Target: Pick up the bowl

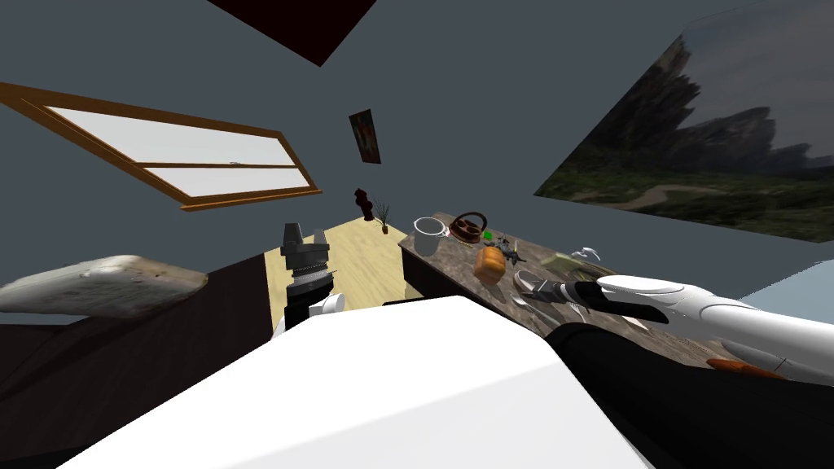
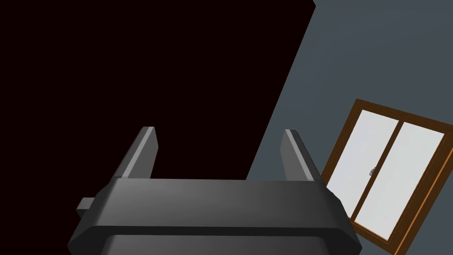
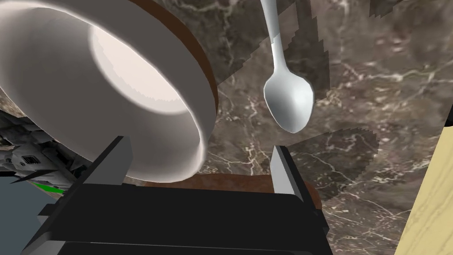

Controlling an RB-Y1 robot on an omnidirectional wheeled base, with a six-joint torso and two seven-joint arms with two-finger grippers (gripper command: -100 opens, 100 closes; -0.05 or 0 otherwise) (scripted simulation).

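Observation:
The bowl (image 3: 132, 84), white inside and brown outside, stands on the dark marble tabletop (image 3: 362, 88). My right gripper (image 3: 199, 144) is open right at it, with the near part of the rim between the two fingers and neither finger pressing it. In the head view the bowl (image 1: 525, 281) shows small just ahead of the right gripper (image 1: 542, 291), which reaches over the table from the right. My left gripper (image 2: 220, 152) is open and holds nothing; it is raised to the left of the table (image 1: 305, 231).
A silver spoon (image 3: 289, 99) lies beside the bowl. Also on the table are a white mug (image 1: 427, 235), a brown round pot (image 1: 468, 228), an orange loaf (image 1: 489, 265) and a grey toy jet (image 3: 31, 159). Light wood floor (image 3: 429, 199) lies past the table's edge.

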